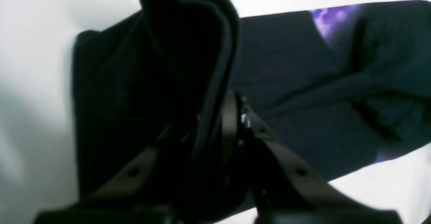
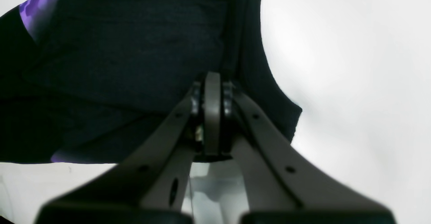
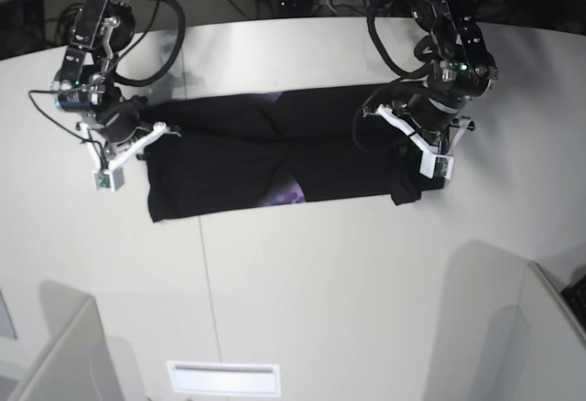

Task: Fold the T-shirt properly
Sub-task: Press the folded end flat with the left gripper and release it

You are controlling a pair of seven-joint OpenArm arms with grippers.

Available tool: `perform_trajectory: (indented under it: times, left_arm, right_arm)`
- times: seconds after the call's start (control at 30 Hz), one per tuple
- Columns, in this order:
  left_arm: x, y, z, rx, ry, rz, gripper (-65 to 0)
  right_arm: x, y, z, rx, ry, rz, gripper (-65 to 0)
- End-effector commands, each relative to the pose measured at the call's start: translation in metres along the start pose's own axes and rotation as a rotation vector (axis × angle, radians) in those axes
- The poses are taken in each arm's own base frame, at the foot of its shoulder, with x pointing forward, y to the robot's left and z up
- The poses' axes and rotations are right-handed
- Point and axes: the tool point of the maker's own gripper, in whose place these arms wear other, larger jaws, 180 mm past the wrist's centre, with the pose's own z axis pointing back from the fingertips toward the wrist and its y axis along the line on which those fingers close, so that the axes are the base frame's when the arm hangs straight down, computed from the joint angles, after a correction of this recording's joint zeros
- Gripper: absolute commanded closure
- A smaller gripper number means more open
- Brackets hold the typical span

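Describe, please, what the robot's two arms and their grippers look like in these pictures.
Both arms are black, jointed, with loose black cables looping beside the upper links. The left gripper and right gripper have pale, whitish flat tapering fingers with small round holes; a small white block sits at each wrist. A green light glows on each arm.

Wrist views blurred, glaring white; base view sharp.

Count of things on the desk (image 3: 302, 273)

One black T-shirt (image 3: 229, 167), one white desk, two robot arms over it.
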Motion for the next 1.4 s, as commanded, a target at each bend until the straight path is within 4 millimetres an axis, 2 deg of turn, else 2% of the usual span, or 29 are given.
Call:
perform_trajectory:
  times: [0.0, 0.17, 0.3, 0.37, 0.67, 0.87, 1.37]
  left_arm:
    - [0.014, -0.011, 0.000, -0.031, -0.047, -0.014, 0.0]
    - [0.015, -0.031, -0.005, -0.078, -0.039, -0.043, 0.0]
    - [0.020, -0.028, -0.006, -0.049, -0.054, 0.021, 0.0]
    - [0.023, -0.035, -0.009, -0.066, -0.055, 0.010, 0.0]
    - [0.015, -0.063, -0.020, -0.140, -0.019, -0.018, 0.0]
    - [0.012, -0.063, -0.023, -0.142, -0.008, -0.012, 0.0]
    - [0.017, -0.064, -0.024, -0.144, -0.016, -0.017, 0.0]
  right_arm:
    - [0.014, 0.000, 0.003, 0.003, -0.045, 0.012, 0.0]
    - [0.014, 0.000, 0.003, 0.004, -0.045, 0.013, 0.0]
    - [0.014, 0.001, 0.003, 0.006, -0.044, 0.014, 0.0]
    - [0.014, 0.000, 0.003, 0.003, -0.045, 0.012, 0.0]
    - [0.014, -0.001, 0.004, 0.001, -0.047, 0.010, 0.0]
    - [0.014, -0.001, 0.003, 0.001, -0.047, 0.010, 0.0]
    - [0.016, 0.001, 0.003, 0.006, -0.049, 0.017, 0.0]
